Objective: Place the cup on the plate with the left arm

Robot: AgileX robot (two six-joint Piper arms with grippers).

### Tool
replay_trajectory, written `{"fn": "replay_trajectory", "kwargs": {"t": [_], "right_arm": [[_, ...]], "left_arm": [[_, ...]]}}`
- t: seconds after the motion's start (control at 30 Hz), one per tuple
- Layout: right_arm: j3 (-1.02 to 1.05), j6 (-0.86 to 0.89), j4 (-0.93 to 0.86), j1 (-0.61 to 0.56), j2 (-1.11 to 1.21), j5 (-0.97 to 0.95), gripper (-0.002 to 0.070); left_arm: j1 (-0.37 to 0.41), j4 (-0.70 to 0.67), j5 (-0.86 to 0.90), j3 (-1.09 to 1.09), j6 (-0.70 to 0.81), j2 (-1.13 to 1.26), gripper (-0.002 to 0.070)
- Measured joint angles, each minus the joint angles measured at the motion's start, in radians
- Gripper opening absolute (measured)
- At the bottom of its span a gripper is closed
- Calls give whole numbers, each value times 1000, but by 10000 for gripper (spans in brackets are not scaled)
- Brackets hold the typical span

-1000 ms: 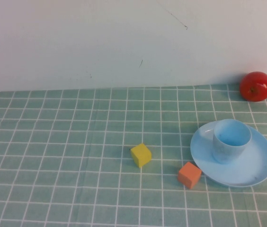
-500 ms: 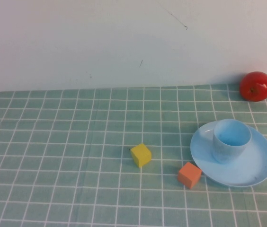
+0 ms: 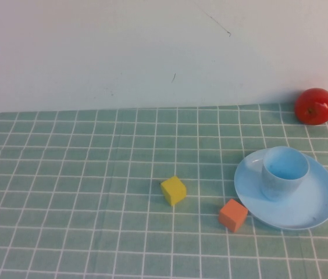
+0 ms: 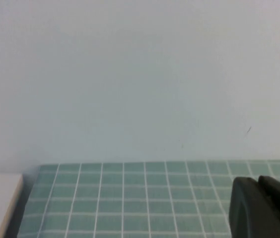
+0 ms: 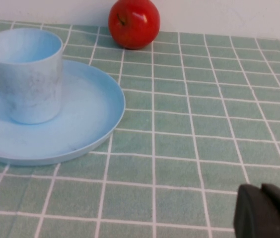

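The light blue cup [image 3: 284,172] stands upright on the light blue plate [image 3: 321,209] at the right of the table, and nothing holds it. Both show in the right wrist view, the cup [image 5: 28,74] on the plate [image 5: 95,114]. Neither arm appears in the high view. My left gripper [image 4: 257,182] is shut and empty, over the checked cloth and facing the wall, with the cup and plate out of its view. My right gripper [image 5: 260,191] is shut and empty, low over the cloth, well apart from the plate.
A red apple [image 3: 314,106] sits by the wall behind the plate and also shows in the right wrist view [image 5: 134,23]. A yellow cube [image 3: 173,190] and an orange cube [image 3: 233,215] lie left of the plate, the orange one close to its rim. The cloth's left edge [image 4: 31,198] borders a white surface.
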Motion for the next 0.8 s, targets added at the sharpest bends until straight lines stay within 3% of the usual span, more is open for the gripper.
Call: {"fn": "replay_trajectory", "kwargs": {"t": [0.17, 0.4, 0.8], "right_arm": [[0, 0, 0, 0, 0, 0, -2], [0, 0, 0, 0, 0, 0, -2], [0, 0, 0, 0, 0, 0, -2]], "left_arm": [[51, -21, -167, 356, 0, -138, -1], [118, -23, -586, 804, -2, -363, -1], [144, -23, -511, 827, -5, -398, -1]]}}
